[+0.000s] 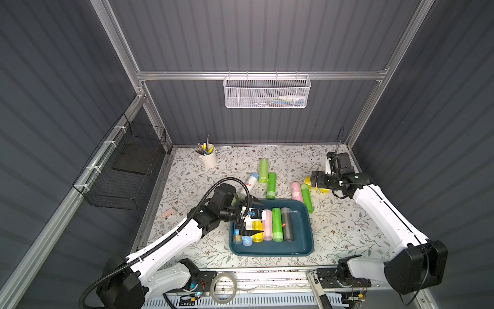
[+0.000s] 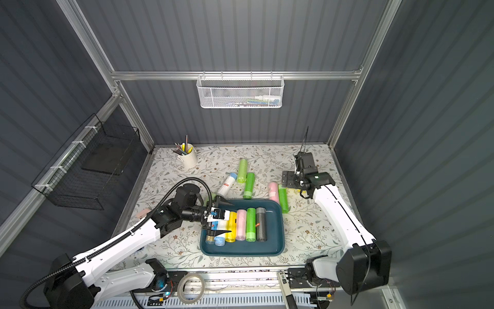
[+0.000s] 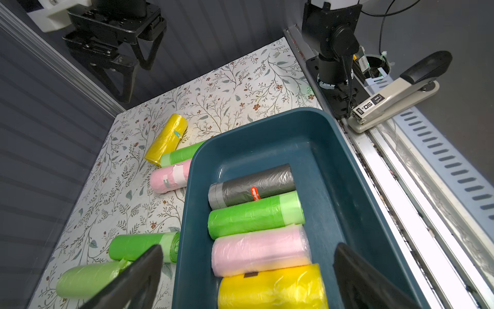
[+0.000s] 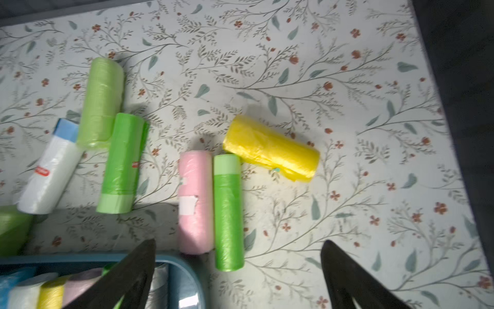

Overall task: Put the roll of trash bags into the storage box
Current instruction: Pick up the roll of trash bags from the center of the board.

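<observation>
Between and ahead of my left jaws: storage box (image 3: 334, 187), smooth glossy teal plastic. Grey roll (image 3: 254, 187) inside it: thin crinkled plastic film, shiny. Ahead of my right jaws: yellow roll (image 4: 270, 148), wrinkled glossy film; table cover (image 4: 347, 80), matt printed sheet. My left fingers (image 3: 139, 281): matt black.

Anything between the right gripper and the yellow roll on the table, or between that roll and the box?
Nothing visible between the open right gripper and the yellow roll. A pink roll and a green roll lie between it and the storage box; carried above them, it should clear.
</observation>
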Robot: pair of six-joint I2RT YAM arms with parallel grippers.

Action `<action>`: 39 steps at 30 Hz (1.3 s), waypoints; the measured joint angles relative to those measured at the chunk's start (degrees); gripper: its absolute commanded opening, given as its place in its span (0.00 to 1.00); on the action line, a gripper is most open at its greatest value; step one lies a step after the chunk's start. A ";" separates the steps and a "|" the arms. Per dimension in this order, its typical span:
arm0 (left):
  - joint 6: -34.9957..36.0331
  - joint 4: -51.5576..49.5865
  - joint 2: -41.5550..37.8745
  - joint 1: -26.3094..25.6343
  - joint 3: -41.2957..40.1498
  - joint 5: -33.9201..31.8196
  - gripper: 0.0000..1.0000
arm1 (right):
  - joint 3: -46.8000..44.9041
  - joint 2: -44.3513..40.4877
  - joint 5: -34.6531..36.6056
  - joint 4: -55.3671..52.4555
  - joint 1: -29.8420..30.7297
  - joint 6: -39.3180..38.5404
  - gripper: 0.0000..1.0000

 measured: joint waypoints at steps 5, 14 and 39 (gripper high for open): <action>0.00 0.00 0.00 0.00 0.00 -0.04 1.00 | -0.22 5.99 -2.45 2.29 -5.92 -6.34 0.96; 0.00 -0.04 0.00 0.00 0.00 -0.02 1.00 | 0.83 19.26 -8.13 7.43 -11.72 -10.19 0.96; 0.02 -0.13 0.00 0.00 0.00 0.04 1.00 | 4.70 27.93 -14.25 13.14 -12.07 -10.05 0.97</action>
